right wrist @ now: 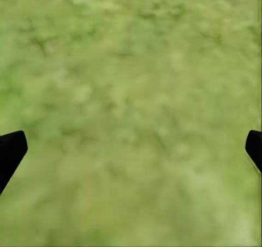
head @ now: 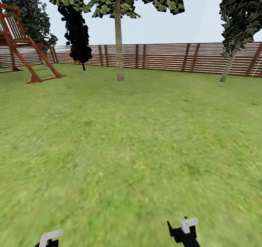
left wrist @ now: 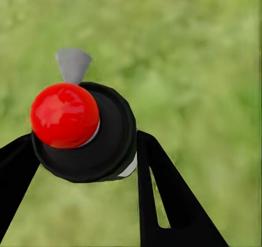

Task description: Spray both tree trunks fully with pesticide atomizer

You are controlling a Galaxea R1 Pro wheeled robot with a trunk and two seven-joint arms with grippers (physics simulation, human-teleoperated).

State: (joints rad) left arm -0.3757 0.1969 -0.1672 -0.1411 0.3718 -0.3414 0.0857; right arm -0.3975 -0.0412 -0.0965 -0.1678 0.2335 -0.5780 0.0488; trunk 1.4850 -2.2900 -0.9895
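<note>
My left pincer (left wrist: pixel 82 149) is pinching the atomizer (left wrist: pixel 82 130), held up over the grass (left wrist: pixel 207 67). My right pincer (right wrist: pixel 131 149) is spread wide with nothing in it. Four trees (head: pixel 119 39) stand far ahead by the fence (head: pixel 163 58)

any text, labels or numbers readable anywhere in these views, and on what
None can be read. The sprayer held between the left gripper's fingers shows a red ball top, a black cap and a grey nozzle, no label. The fence, the play frame, the tree trunk and the grass bear no writing.
</note>
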